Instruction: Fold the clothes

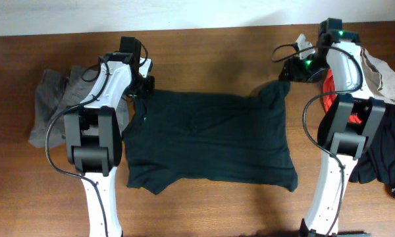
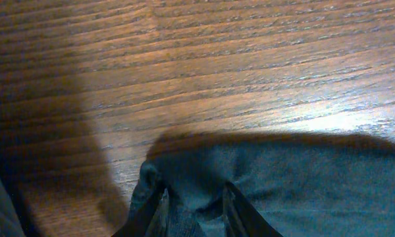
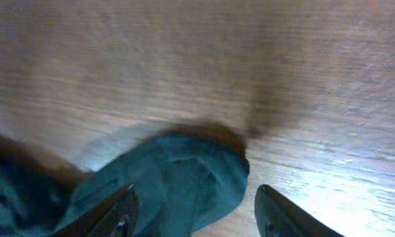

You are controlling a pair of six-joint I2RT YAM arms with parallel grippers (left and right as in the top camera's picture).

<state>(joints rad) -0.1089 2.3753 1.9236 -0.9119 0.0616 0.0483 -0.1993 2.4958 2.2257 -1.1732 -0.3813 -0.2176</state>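
Note:
The black T-shirt [image 1: 207,138] lies spread flat on the middle of the wooden table. My left gripper [image 1: 143,92] is at its far left corner. In the left wrist view the fingers [image 2: 194,197] are close together with a bunched fold of the dark fabric [image 2: 303,178] pinched between them. My right gripper [image 1: 288,74] is at the shirt's far right corner, which is lifted a little. In the right wrist view its fingers [image 3: 194,197] are wide apart, with the fabric corner [image 3: 178,171] lying between them, not clamped.
Grey trousers [image 1: 49,105] lie crumpled at the left edge behind the left arm. A pile of beige [image 1: 382,72], red [image 1: 329,92] and black [image 1: 385,158] pieces sits at the right, around the right arm. Bare wood lies beyond the shirt's far edge.

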